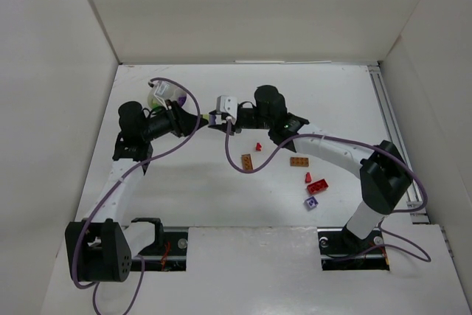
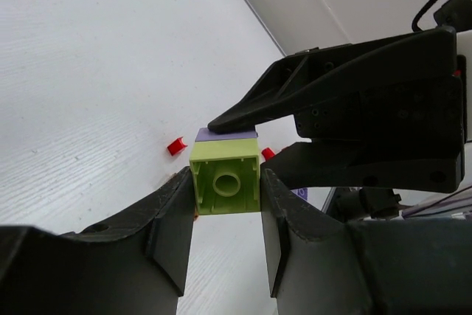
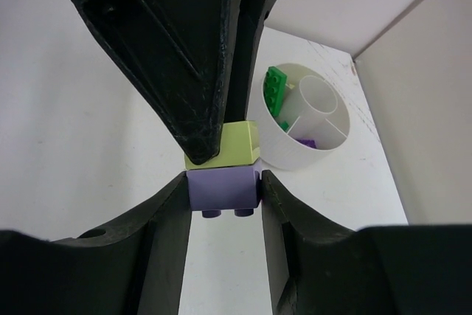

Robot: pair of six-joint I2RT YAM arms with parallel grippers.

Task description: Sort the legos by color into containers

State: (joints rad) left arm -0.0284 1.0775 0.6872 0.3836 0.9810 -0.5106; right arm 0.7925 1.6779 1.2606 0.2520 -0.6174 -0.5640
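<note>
Both pincers hung over open white bench (image 1: 221, 197): left pincer (image 2: 226, 204) gripped a lime-yellow plastic brick (image 3: 237, 145), right pincer (image 3: 225, 197) the pale purple plastic brick (image 2: 225, 135) stuck to it, near a round white plastic dish (image 3: 295, 154).

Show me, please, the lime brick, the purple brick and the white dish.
lime brick (image 2: 225, 182): left wrist view, its hollow underside.
purple brick (image 3: 221, 188): right wrist view, its front face.
white dish (image 3: 291, 151): right wrist view, its outer wall.

A lime brick (image 2: 225, 180) joined to pale purple brick (image 3: 221, 188), green brick (image 3: 275, 86) leaning inside round white divided dish (image 3: 295, 154)
</note>
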